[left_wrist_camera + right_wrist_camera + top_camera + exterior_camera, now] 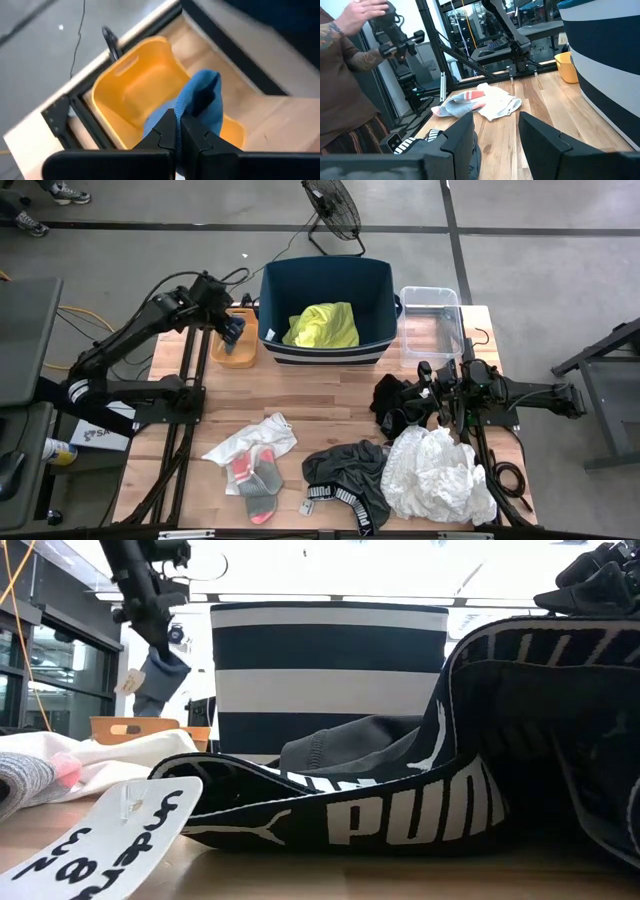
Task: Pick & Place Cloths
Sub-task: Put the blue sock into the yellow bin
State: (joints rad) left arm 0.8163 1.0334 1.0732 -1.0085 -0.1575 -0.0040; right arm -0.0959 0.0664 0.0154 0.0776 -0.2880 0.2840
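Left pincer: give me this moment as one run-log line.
left pincer: shut on blue cloth, above orange tray | right pincer: open, by black garment | yellow shirt: in navy bin

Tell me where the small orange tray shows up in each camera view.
High view: orange tray upper left, beside the navy bin.
Low view: left, low behind the white cloth.
Left wrist view: centre, under the blue cloth held in the left fingers.
Right wrist view: far right.
Shared landmark: the navy bin.

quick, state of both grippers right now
left gripper: shut on blue cloth, over orange tray
right gripper: open, empty
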